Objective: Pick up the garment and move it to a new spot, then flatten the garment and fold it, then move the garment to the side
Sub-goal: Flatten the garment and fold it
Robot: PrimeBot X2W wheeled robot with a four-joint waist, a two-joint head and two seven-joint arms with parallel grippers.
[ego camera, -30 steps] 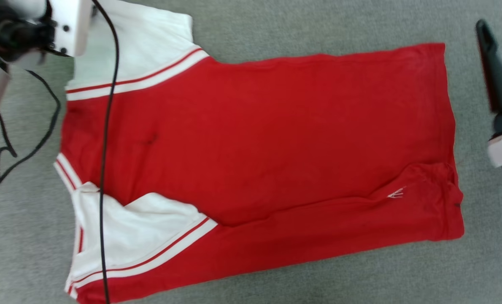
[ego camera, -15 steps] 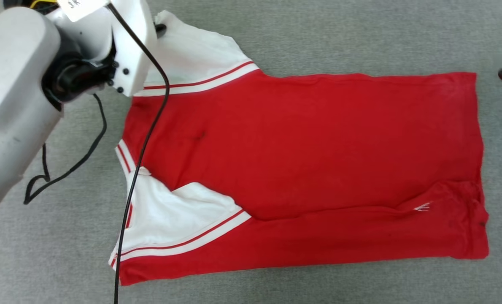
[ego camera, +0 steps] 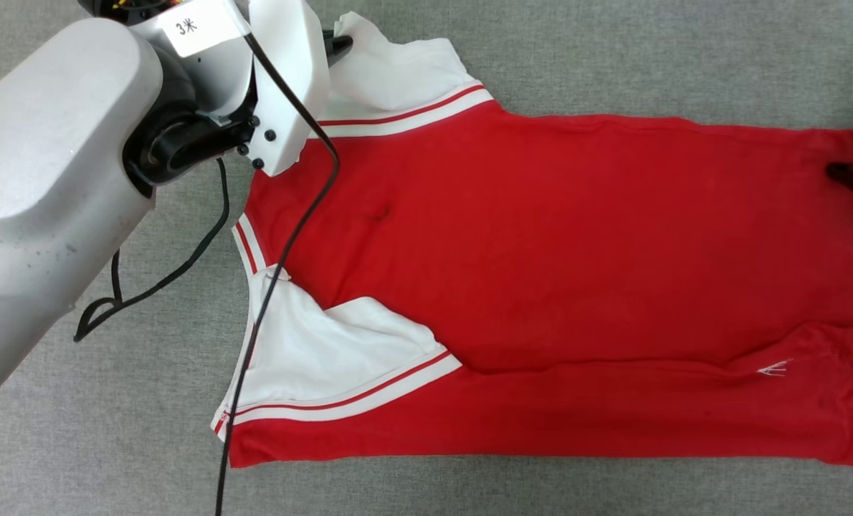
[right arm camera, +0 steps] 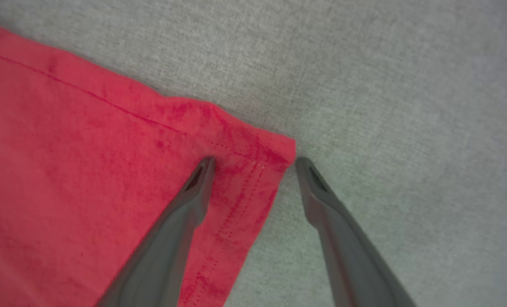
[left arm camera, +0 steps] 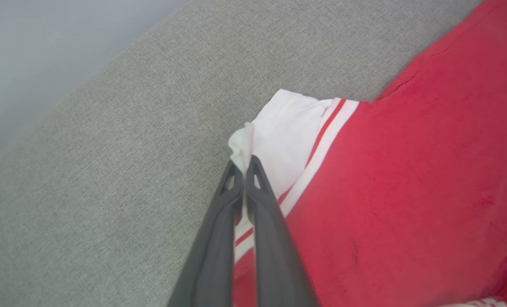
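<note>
— Judging from how the shirt (ego camera: 541, 251) lies, how much of the job is behind us?

— The pick-up and the spreading look done. It lies stretched out on the grey surface (ego camera: 613, 57), plain red face up. The long edge on the far side from both grippers seems already turned in over the body, with one white sleeve (ego camera: 326, 344) tucked on top.

— And the grippers?

— The left gripper (left arm camera: 245, 168) is pinched tight on the tip of the other sleeve (left arm camera: 283, 136), white cloth bunching just beyond its fingertips. The right gripper (right arm camera: 253, 162) stands wide apart and holds nothing. One finger is over the red cloth, the other over the grey surface, with the hem corner (right arm camera: 275, 155) between them.

— So what is left?

— Most of the folding, I'd say. The right one has yet to close on that corner. After that, the long edge under the grippers would want bringing over the body, the strip folding across, and the bundle moving to the side. None of that shows yet.

— Any wrinkles?

— A shallow crease runs along the turned-in edge; otherwise it lies flat.
</note>
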